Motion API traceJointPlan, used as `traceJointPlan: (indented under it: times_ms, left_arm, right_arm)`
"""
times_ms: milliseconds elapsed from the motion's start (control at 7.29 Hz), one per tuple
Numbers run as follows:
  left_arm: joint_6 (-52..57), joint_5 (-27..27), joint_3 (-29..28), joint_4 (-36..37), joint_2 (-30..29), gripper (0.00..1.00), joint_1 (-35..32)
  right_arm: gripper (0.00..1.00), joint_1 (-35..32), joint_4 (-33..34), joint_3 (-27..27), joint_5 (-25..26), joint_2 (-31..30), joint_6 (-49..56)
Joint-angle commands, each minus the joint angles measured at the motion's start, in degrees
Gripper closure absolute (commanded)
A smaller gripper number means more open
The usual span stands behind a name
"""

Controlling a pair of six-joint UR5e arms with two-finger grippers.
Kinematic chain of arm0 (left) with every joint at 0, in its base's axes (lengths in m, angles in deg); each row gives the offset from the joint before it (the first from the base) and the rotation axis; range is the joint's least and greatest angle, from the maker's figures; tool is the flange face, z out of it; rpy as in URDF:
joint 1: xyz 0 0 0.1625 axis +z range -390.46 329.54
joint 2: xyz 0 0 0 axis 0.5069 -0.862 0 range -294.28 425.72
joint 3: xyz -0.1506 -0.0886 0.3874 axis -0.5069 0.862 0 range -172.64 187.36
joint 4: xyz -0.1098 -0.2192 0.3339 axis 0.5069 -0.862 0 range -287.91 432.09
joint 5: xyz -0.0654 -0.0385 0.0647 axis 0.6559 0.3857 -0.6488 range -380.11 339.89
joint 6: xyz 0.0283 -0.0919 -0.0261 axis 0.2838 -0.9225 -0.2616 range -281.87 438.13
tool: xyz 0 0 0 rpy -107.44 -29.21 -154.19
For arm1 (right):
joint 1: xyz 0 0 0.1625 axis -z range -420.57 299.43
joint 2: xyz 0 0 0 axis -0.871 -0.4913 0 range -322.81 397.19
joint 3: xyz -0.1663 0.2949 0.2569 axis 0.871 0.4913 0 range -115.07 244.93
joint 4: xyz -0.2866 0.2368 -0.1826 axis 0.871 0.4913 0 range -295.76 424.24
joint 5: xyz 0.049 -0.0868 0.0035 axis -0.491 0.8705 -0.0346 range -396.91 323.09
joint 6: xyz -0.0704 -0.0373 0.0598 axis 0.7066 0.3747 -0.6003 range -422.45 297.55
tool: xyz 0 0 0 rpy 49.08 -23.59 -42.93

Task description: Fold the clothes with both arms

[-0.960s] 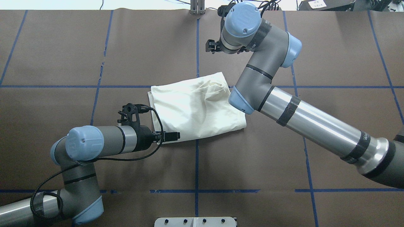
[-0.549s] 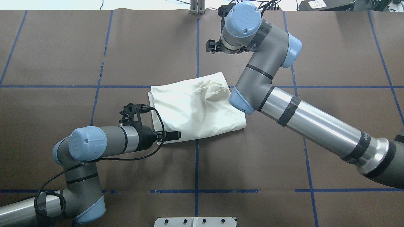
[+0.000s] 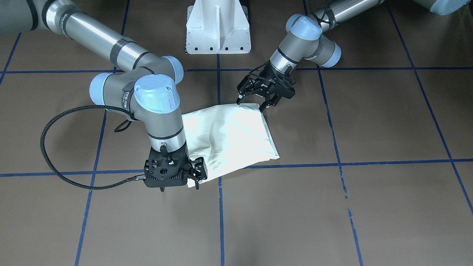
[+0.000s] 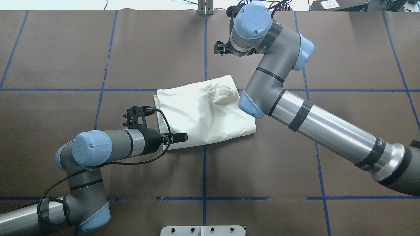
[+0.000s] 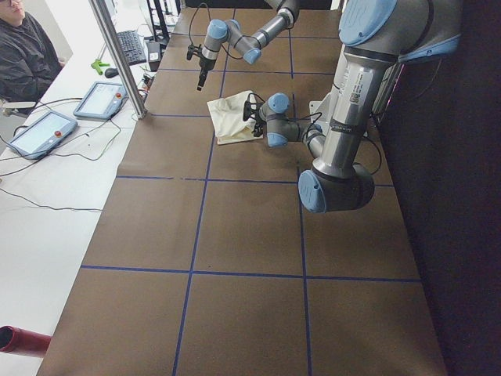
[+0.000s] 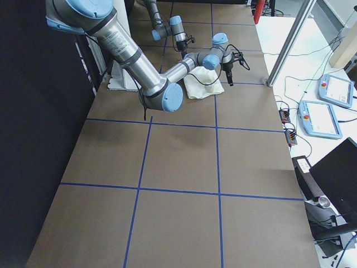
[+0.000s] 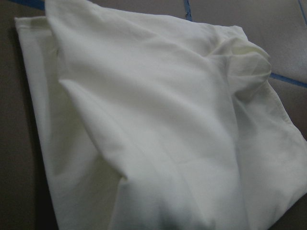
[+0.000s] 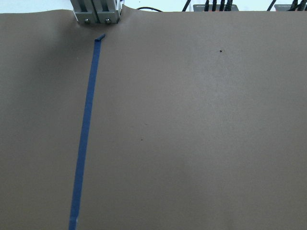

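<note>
At corner of shirt [image 4: 203,114], left hand [image 3: 252,103] spread; right hand [image 3: 197,176] beyond, state unclear.

The right arm [image 4: 262,82] hides the shirt [image 4: 197,111] edge (overhead); right tool [image 4: 219,49] mostly hidden.

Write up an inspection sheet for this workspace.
Surface: brown paper table cover with a blue tape grid, lying flat.
Job's things: T-shirt folded into a rough rectangle, plain cream side up, creased near its far edge; no print shows.
Clutter: nothing seen on the cover.
Grippers: left gripper open at the shirt corner nearest the base; contact cannot be told. right gripper appears open, holding nothing.
Cables: black braided cable loops free from the right wrist; black wrist cable hangs under the left wrist.
Surroundings: white pedestal base; a seated person and teach pendants on the white side bench.
</note>
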Motion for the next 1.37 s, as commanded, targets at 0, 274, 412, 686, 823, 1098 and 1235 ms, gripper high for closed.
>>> traceJointPlan:
  times_ms: [0,274,412,686,823,1098,1235]
  left_arm:
    - [-0.85,-0.13,-1.41,-0.14,-1.28,0.0,-0.09]
    - [-3.05,-0.05,-3.18,-0.58,-2.43,0.0,0.26]
    - [-3.14,0.3,-2.57,-0.76,-2.51,0.0,0.35]
    - [-3.14,0.57,-0.21,-0.76,-2.17,0.0,0.7]
    - [-3.14,1.61,-0.11,-1.02,-1.9,0.0,1.23]
    - [-2.96,5.39,-0.11,-6.27,-0.33,0.0,2.02]
    - [-2.7,7.32,0.42,-7.34,0.64,0.0,2.11]
  right_arm:
    - [0.0,0.0,0.07,-0.81,0.0,-0.56,0.0]
    - [0.0,0.0,0.07,-0.99,0.0,-0.91,0.0]
    - [0.0,0.0,0.07,-0.99,0.0,-1.0,0.0]
    - [0.0,0.0,0.07,-1.43,0.0,-1.44,0.09]
    - [0.0,0.0,0.07,-2.13,0.0,-2.05,0.09]
    - [0.0,-0.09,0.07,-2.22,0.0,-2.24,0.09]
    - [0.0,-0.09,0.07,-2.22,-0.09,-2.24,0.09]
